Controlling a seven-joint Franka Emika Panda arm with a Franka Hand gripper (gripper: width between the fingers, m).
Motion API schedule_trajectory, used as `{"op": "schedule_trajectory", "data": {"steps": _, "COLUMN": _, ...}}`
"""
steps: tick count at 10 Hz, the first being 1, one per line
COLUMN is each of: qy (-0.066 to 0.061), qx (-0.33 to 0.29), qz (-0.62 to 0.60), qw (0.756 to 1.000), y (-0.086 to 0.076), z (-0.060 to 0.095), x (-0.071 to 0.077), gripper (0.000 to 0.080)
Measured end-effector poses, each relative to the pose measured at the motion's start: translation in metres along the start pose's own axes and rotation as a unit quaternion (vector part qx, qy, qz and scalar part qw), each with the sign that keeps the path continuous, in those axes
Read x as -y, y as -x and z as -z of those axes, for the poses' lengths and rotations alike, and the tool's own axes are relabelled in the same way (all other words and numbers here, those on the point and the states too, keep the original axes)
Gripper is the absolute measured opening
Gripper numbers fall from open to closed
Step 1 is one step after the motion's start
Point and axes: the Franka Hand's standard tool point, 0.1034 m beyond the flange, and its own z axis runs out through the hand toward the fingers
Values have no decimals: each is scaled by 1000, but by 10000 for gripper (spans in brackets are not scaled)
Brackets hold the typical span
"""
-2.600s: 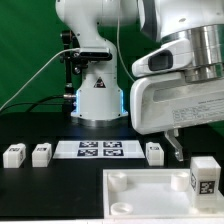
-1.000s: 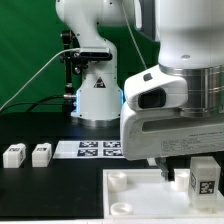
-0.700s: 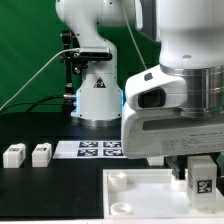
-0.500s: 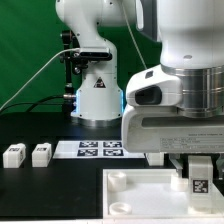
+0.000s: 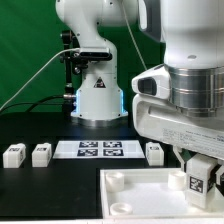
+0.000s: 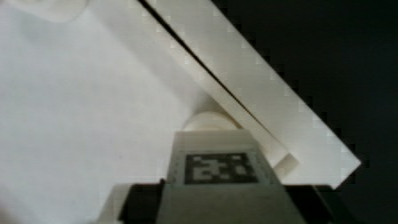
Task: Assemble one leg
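Observation:
My gripper (image 5: pixel 200 170) is at the exterior view's right, above the right part of the large white tray-like piece (image 5: pixel 140 190). It is shut on a leg (image 5: pixel 199 177), a small white block with a marker tag, held tilted over the tray's right side. In the wrist view the held leg (image 6: pixel 219 160) fills the space between my dark fingers (image 6: pixel 151 200), with the tray's raised rim (image 6: pixel 249 80) running diagonally behind it. Three more legs stand on the black table: two at the left (image 5: pixel 13 155) (image 5: pixel 41 154) and one right of the marker board (image 5: pixel 154 152).
The marker board (image 5: pixel 98 149) lies flat between the loose legs. The robot base (image 5: pixel 98 95) stands behind it, with a black cable trailing to the left. The tray has round corner sockets (image 5: pixel 119 180).
The arm came down over the leg on the tray's right side and closed on it. It has since turned and tilted the leg, uncovering the leg by the marker board.

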Motion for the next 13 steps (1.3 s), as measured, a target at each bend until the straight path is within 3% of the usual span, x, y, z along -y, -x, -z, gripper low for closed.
{"op": "schedule_trajectory", "data": {"steps": 3, "qy": -19, "qx": -8, "qz": -185, "qw": 982, "y": -2, "z": -1, "x": 6, "gripper": 291}}
{"op": "schedule_trajectory", "data": {"steps": 5, "qy": -55, "qx": -18, "qz": -351, "qw": 935, "y": 3, "z": -3, "x": 11, "gripper": 291}}
{"op": "schedule_trajectory", "data": {"steps": 6, "qy": -65, "qx": -21, "qz": -391, "qw": 918, "y": 6, "z": -4, "x": 12, "gripper": 291}}
{"op": "schedule_trajectory", "data": {"steps": 7, "qy": -67, "qx": -17, "qz": -419, "qw": 905, "y": 5, "z": -4, "x": 12, "gripper": 368}}
{"op": "schedule_trajectory", "data": {"steps": 8, "qy": -66, "qx": -17, "qz": -416, "qw": 907, "y": 6, "z": -4, "x": 13, "gripper": 368}}
{"op": "schedule_trajectory", "data": {"steps": 10, "qy": -65, "qx": -20, "qz": -373, "qw": 925, "y": 7, "z": -5, "x": 13, "gripper": 618}}
{"op": "schedule_trajectory", "data": {"steps": 13, "qy": -51, "qx": -31, "qz": -178, "qw": 982, "y": 2, "z": -2, "x": 4, "gripper": 648}}
